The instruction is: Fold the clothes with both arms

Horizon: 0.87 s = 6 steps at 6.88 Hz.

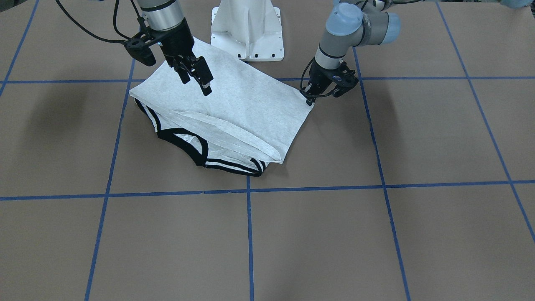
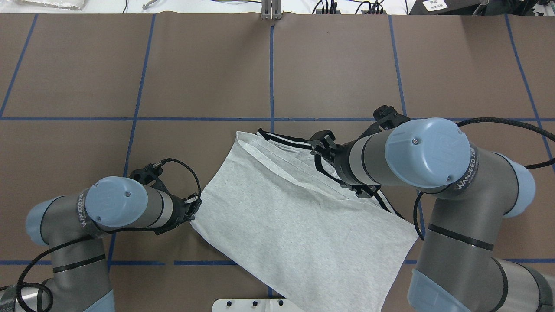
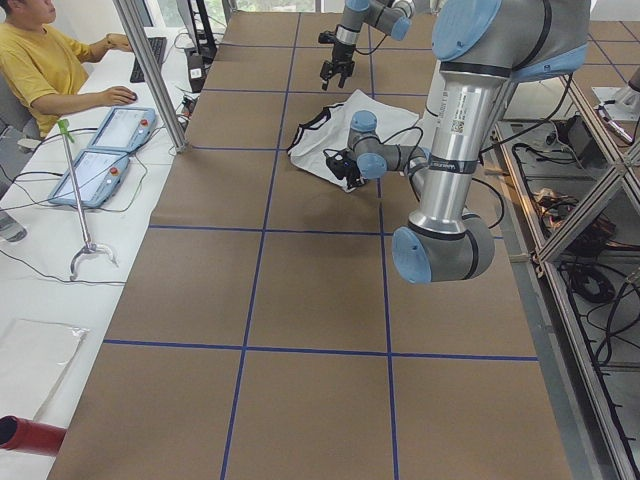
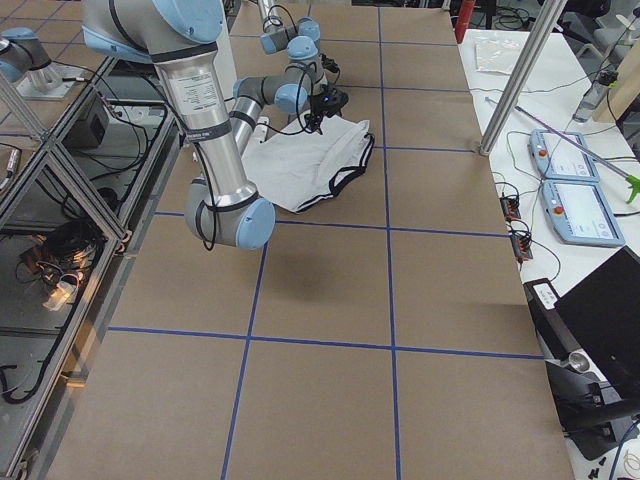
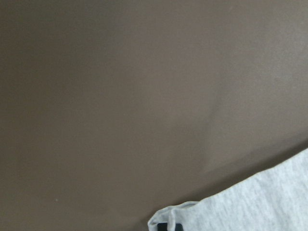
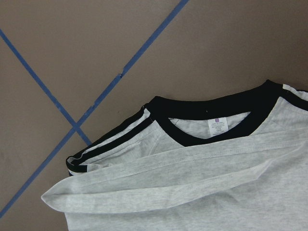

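Folded T-shirt point(image 1: 242, 100) lies slantwise on the table point(image 1: 292, 242), just in front of the robot's base!
Its long axis runs from far-left to near-right of the robot, black collar point(image 1: 184, 141) facing away. The left gripper point(image 1: 310, 99) is pinching a corner; the right gripper point(image 1: 195, 79) hovers above the cloth, jaws apart.

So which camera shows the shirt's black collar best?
The right wrist-mounted view: the black collar sits close up, its inner label visible. The front-facing view shows it smaller, partly under folded cloth. Overhead the right arm hides most of it; side views show it tiny; the left wrist view misses it.
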Motion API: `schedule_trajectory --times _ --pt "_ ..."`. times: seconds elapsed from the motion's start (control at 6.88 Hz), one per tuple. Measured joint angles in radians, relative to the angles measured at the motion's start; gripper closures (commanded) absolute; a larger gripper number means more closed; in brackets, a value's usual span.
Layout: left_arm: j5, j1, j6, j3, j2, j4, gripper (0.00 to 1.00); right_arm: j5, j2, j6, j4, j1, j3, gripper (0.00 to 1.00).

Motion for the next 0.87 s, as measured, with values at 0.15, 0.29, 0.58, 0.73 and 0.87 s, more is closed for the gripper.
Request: schedule_trajectory --times 0.15,0.29,0.58,0.73,0.87 --pt "0.000 -0.038 0.062 0.003 -0.008 0.010 1.00 -0.001 0.003 0.000 0.000 0.000 -0.001 0.00" --pt "0.001 -0.094 0.135 0.021 -0.034 0.015 1.00 -0.001 0.004 0.000 -0.001 0.000 -0.002 0.00" --pt "0.000 -0.237 0.232 0.198 -0.196 -0.006 1.00 -0.001 0.004 0.000 -0.001 0.000 -0.004 0.00" --pt "-0.001 -0.305 0.269 0.340 -0.298 -0.051 0.98 -0.001 0.004 0.000 -0.001 0.000 -0.005 0.00" --pt "0.004 -0.362 0.295 0.499 -0.400 -0.122 0.69 -0.001 0.004 0.000 -0.001 -0.001 -0.007 0.00"
